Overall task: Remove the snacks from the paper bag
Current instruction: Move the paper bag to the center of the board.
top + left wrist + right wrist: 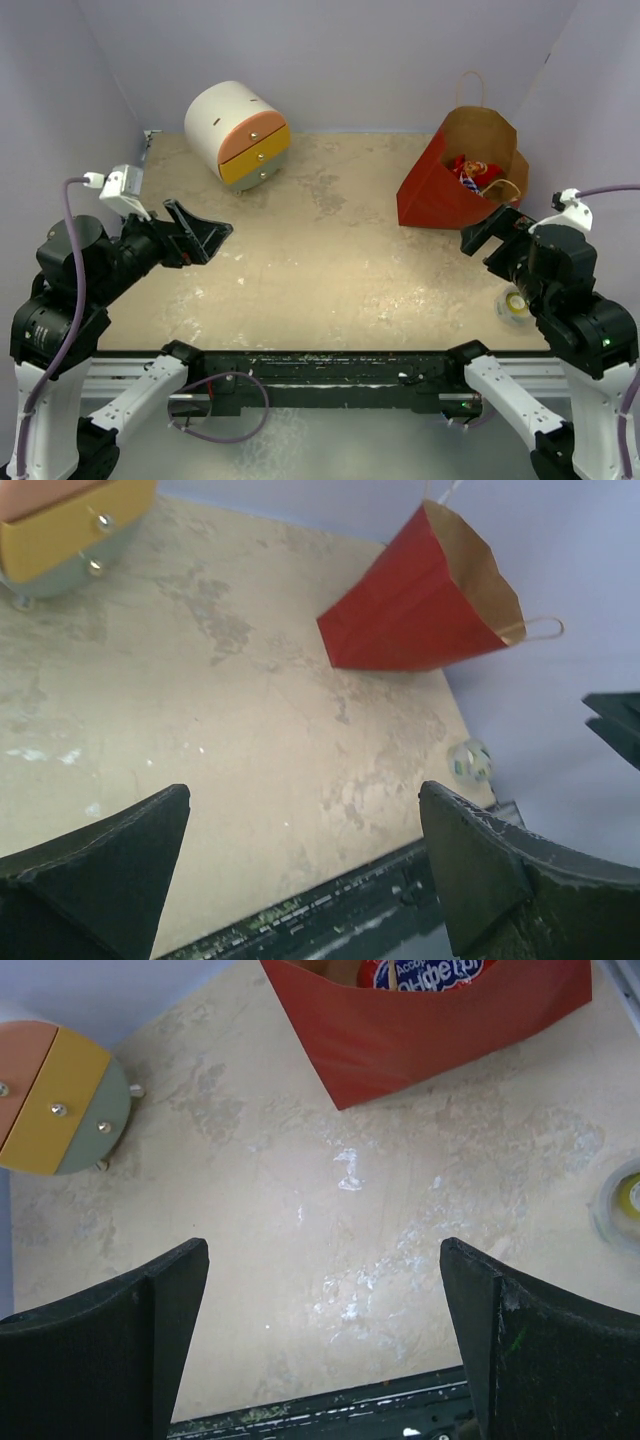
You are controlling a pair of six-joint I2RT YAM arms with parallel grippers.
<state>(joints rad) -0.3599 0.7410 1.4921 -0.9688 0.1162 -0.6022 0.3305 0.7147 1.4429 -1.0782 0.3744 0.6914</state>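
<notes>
The paper bag, red outside and brown inside, stands open at the back right of the table. It also shows in the left wrist view and the right wrist view. Snacks lie inside it, red and colourful; a big red bag with a blue-white logo shows at its mouth. My left gripper is open and empty over the left of the table, far from the bag. My right gripper is open and empty, just in front of the bag.
A white round drawer unit with orange and yellow drawers stands at the back left. A small tape roll lies near the right front edge. Walls close in the back and both sides.
</notes>
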